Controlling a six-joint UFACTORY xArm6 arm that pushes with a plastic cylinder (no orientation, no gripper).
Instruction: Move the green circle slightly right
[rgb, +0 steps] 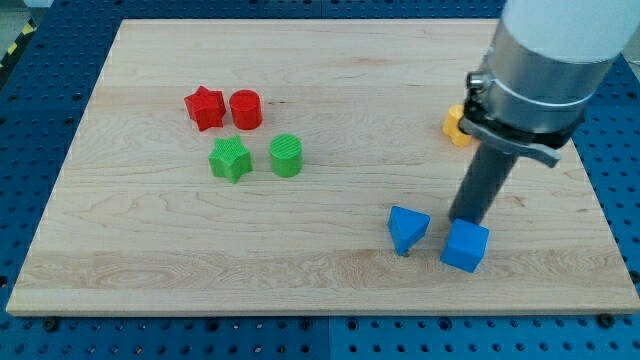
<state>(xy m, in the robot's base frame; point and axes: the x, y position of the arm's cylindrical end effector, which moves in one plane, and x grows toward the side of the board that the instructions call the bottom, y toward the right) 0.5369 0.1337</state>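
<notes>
The green circle (286, 155) stands on the wooden board at the view's left of centre, just right of a green star (230, 159). My tip (463, 221) is far to the view's right of it, at the lower right of the board. The tip sits just above a blue cube (466, 245) and right of a blue triangle (407, 229). It is close to the cube; I cannot tell whether it touches.
A red star (205, 107) and a red circle (246, 109) sit side by side above the green blocks. A yellow block (457, 125) is partly hidden behind the arm (540, 70) at the view's right. The board's edge (320, 312) runs along the bottom.
</notes>
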